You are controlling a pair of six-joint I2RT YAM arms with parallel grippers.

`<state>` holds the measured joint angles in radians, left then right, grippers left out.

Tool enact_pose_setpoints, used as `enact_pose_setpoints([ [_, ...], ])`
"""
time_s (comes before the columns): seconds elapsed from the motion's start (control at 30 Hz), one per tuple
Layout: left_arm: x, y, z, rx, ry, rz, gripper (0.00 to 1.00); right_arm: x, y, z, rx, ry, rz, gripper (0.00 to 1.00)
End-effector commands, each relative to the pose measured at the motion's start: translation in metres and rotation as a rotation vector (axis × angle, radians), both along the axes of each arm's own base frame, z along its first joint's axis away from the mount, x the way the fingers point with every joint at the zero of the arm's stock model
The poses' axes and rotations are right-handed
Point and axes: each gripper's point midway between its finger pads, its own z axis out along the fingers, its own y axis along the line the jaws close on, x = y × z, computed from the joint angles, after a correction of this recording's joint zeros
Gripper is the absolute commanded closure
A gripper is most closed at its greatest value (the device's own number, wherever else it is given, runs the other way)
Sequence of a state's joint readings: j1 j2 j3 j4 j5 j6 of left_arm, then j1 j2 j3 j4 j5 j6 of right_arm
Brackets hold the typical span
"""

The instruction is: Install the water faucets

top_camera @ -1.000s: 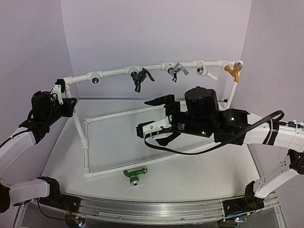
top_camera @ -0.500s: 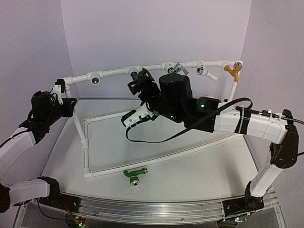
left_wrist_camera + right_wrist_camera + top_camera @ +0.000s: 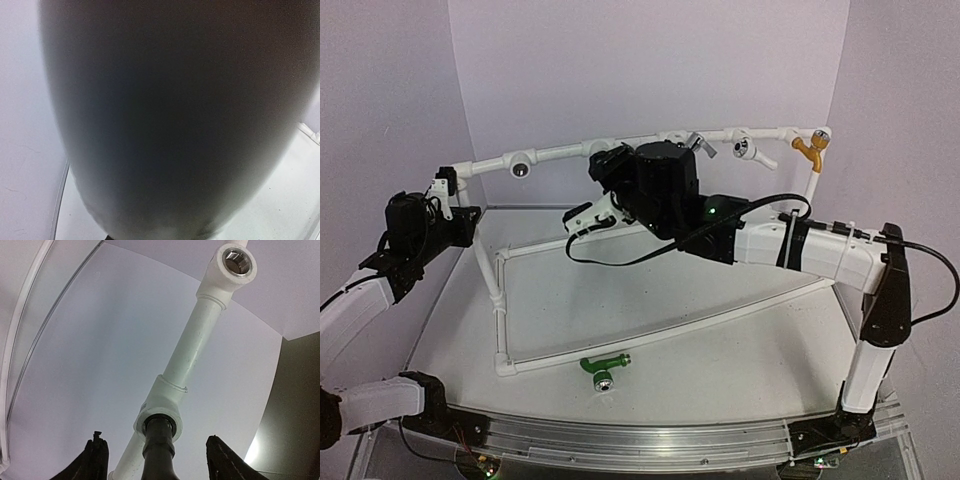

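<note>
From above, the right pincer (image 3: pixel 608 165) is at the rear pipe rail (image 3: pixel 555 152), with the green faucet (image 3: pixel 603 367) lying on the desk (image 3: pixel 740 360) well in front of it; the left wrist view is blurred out; the right wrist view shows its fingers (image 3: pixel 95 460) half-spread astride the dark faucet (image 3: pixel 160 450), not touching it, its body running straight ahead into the tee fitting (image 3: pixel 161 407).

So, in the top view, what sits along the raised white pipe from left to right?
Empty silver-threaded socket → right gripper → grey lever-handled tap → white straight-spout tap → orange-yellow curved tap.
</note>
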<state>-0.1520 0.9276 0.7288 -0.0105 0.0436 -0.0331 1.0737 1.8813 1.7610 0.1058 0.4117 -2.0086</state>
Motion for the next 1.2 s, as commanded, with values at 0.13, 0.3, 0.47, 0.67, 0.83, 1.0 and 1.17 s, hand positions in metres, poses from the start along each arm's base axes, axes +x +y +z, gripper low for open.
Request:
enact_pose_setpoints([
  [0.13,-0.005,0.003,0.001,-0.062,0.039,0.015,1.0,0.03,-0.017,-0.001,0.149,0.022,-0.255,0.55],
  [0.3,-0.004,0.002,-0.001,-0.061,0.045,0.013,1.0,0.031,-0.012,-0.011,0.36,0.118,-0.309,0.82],
  [0.47,-0.003,0.003,-0.002,-0.058,0.048,0.015,1.0,0.034,0.004,-0.008,0.758,0.25,-0.326,1.0],
  [0.67,-0.002,0.002,-0.003,-0.058,0.051,0.013,1.0,0.039,-0.001,0.028,1.476,0.45,-0.316,1.0],
  [0.83,-0.001,0.001,-0.003,-0.061,0.055,0.007,1.0,0.027,-0.015,0.062,2.036,0.849,-0.092,1.0],
  [1.0,-0.003,-0.001,-0.003,-0.067,0.054,-0.006,1.0,0.021,-0.044,0.075,2.446,1.252,0.197,1.0],
  [1.17,-0.006,-0.008,-0.001,-0.081,0.051,-0.047,1.0,0.02,-0.061,0.073,2.556,1.475,0.303,0.97],
])
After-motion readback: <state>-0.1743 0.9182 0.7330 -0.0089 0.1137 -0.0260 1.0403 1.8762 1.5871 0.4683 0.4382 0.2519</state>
